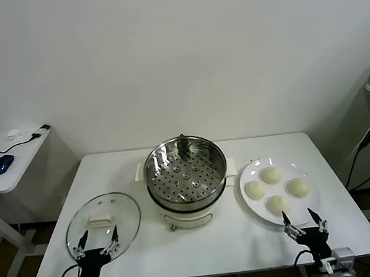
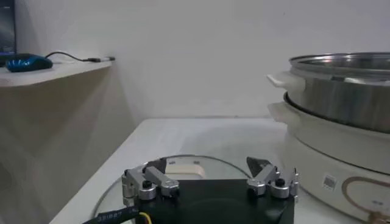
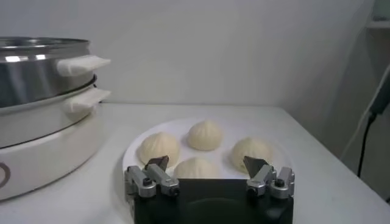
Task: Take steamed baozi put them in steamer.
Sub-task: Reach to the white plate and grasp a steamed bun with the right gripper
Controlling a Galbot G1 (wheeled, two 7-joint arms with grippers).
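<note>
Since all four baozi (image 1: 276,186) sit on the plate (image 1: 310,213) at 3 o'clock of the empty steamer (image 1: 185,171), I've moved none; right gripper (image 1: 304,222) and left gripper (image 1: 97,244) both spread wide, holding nothing

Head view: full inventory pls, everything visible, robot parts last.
baozi: four, pale cream, on the plate, right of the steamer
plate: one, white, table's right side
steamer: one, shiny steel with perforated tray, on a white base, table centre, nothing in it
glass lid: one, clear with white handle, flat on the table's left side
table: one, white
side desk: one, white, far left, with a blue mouse and a black cable
cables: black, hanging at far right
left claw: one, black, open, above the lid's near edge
right claw: one, black, open, at the plate's near edge
</note>
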